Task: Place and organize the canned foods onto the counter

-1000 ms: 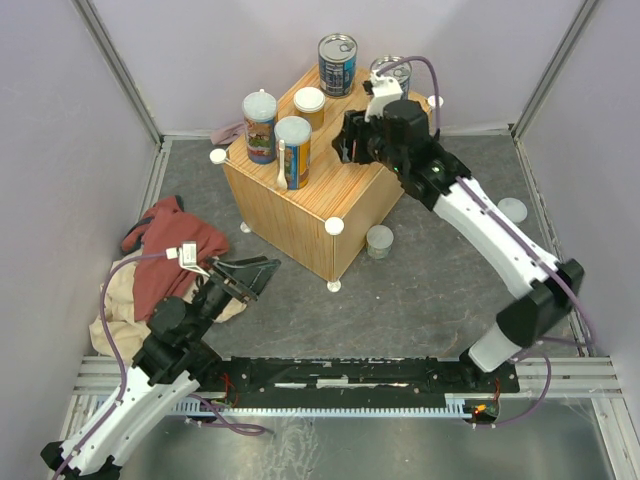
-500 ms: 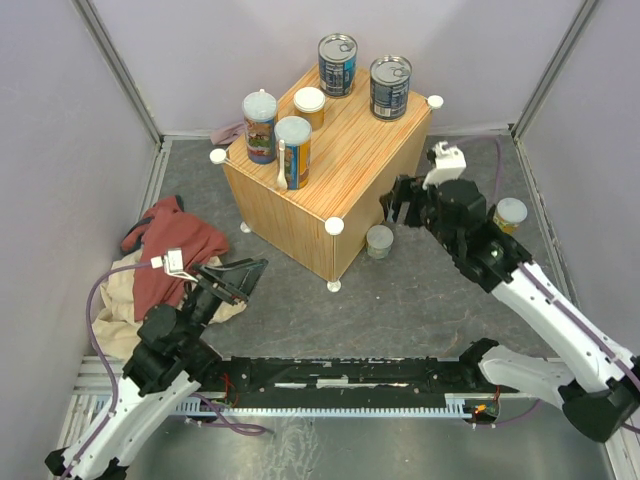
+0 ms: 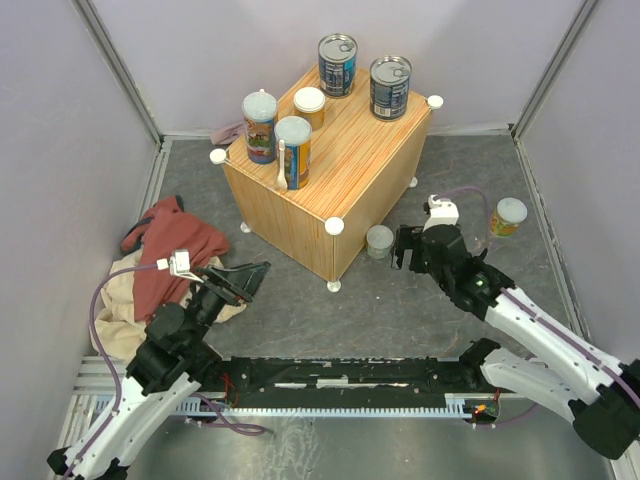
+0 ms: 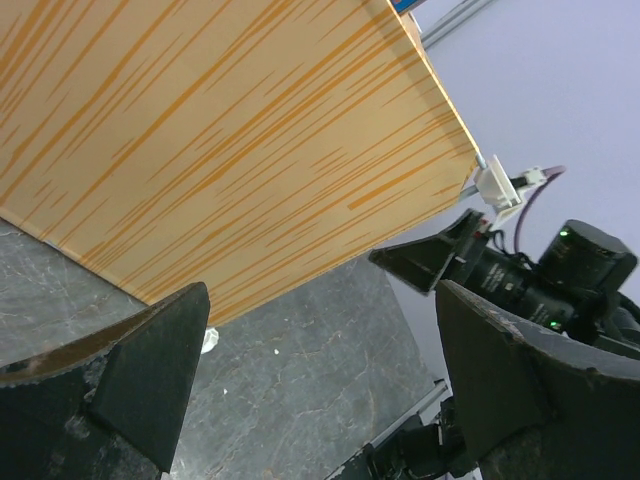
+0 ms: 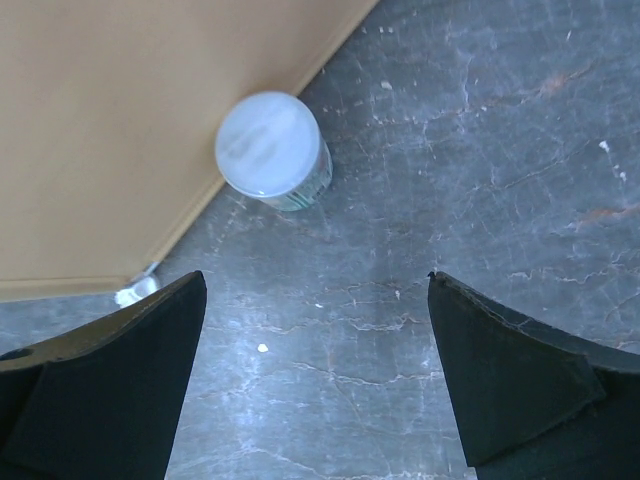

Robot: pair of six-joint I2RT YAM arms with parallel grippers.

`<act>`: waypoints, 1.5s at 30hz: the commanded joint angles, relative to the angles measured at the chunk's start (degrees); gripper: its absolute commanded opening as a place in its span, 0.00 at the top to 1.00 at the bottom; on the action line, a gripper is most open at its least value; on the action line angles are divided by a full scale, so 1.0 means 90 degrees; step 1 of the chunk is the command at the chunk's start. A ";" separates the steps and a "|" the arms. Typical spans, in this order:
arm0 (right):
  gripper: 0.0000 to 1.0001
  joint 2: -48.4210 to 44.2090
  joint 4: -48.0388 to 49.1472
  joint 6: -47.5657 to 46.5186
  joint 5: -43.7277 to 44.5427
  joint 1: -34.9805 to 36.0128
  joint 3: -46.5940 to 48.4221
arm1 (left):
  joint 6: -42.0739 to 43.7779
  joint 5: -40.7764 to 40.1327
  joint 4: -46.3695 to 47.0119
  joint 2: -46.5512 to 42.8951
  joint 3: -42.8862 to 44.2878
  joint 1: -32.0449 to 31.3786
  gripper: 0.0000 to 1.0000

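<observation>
A: Looking at the setting: what is the surface like?
B: It is a dark grey marbled tabletop (image 3: 370, 300) boxed in by pale lilac walls (image 3: 60, 120) at the left, back and right. A red cloth (image 3: 175, 248) lies over a beige cloth (image 3: 112, 325) at the left.
A: Where is the large light orange wood-grain cube counter (image 3: 350, 165)?
B: Toward the back of the tabletop, 1 corner turned to the arms.
A: And the jaws?
B: The left gripper (image 3: 250, 277) is spread wide and empty, hovering by the red cloth and facing the counter's side. The right gripper (image 3: 404, 248) is also spread wide and holds nothing; it hangs just beside a short pale-lidded can (image 3: 379, 241) on the tabletop, not touching it. From the right wrist, that can (image 5: 272, 150) sits ahead of the parted fingers (image 5: 100, 380), just beside the counter's base.
A: How do the cans stand?
B: All 7 upright, long axes vertical, lids up. On the counter are 5: 2 blue-labelled metal ring-pull cans (image 3: 338, 64) at the far edge, 2 taller orange-and-blue pale-lidded cans (image 3: 260, 126) at the left edge, and 1 short orange pale-lidded can (image 3: 309, 106) between them. A 2nd short can (image 3: 508, 216) stands on the tabletop near the right wall.
</observation>
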 commanded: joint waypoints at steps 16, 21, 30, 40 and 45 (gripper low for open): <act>0.00 0.2409 0.2939 -0.0077 0.0042 0.0257 -0.0671 | -0.0086 -0.0171 0.0008 0.0048 0.0047 -0.0023 0.00; 0.00 0.2969 0.3353 -0.0173 0.0202 0.0251 -0.0516 | -0.0087 -0.0131 0.0025 0.0046 0.0015 -0.0021 0.00; 0.01 0.3649 0.4621 -0.0446 0.0361 0.0251 -0.0607 | -0.0055 -0.0111 0.0165 0.0151 -0.0074 -0.0021 0.00; 0.03 0.3949 0.5635 -0.0658 0.0522 0.0250 -0.0762 | -0.0099 -0.0076 0.0287 0.0201 -0.0169 -0.0026 0.00; 0.09 0.4157 0.5772 -0.0657 0.0536 0.0251 -0.0731 | -0.0087 -0.0083 0.0211 0.0151 -0.0132 -0.0019 0.00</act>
